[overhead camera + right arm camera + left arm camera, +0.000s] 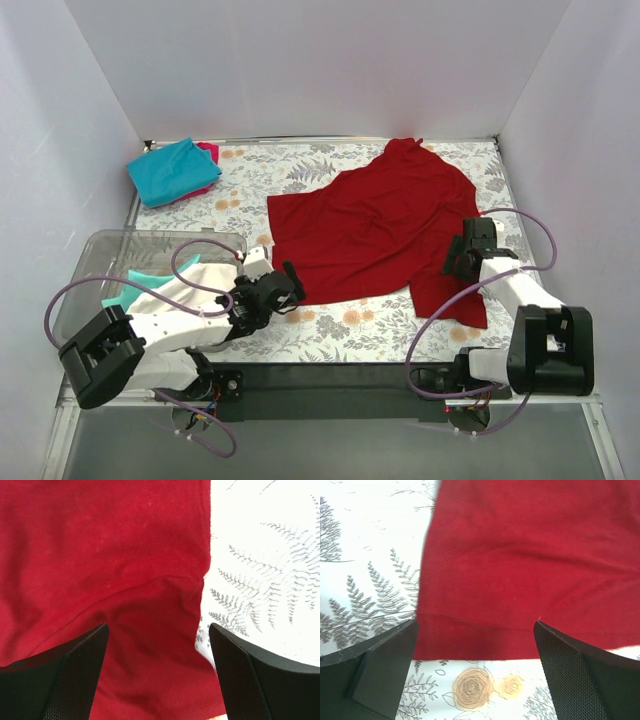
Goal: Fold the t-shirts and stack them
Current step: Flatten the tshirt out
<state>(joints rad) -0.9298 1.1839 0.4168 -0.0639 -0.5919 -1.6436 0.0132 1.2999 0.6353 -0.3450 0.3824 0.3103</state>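
Observation:
A large dark red t-shirt (380,225) lies spread, somewhat rumpled, on the floral table cover. My left gripper (288,290) is open at the shirt's near-left hem; the left wrist view shows the red hem (520,580) between the two fingers, which hold nothing. My right gripper (462,262) is open over the shirt's right side, above a fold of red cloth (125,580). A folded teal shirt (172,170) lies on a magenta-pink one (209,152) at the back left. Teal (130,284) and white (185,277) cloth lie in the bin.
A clear plastic bin (110,250) stands at the near left, under my left arm. White walls close in the table on three sides. A black rail (330,385) runs along the near edge between the arm bases.

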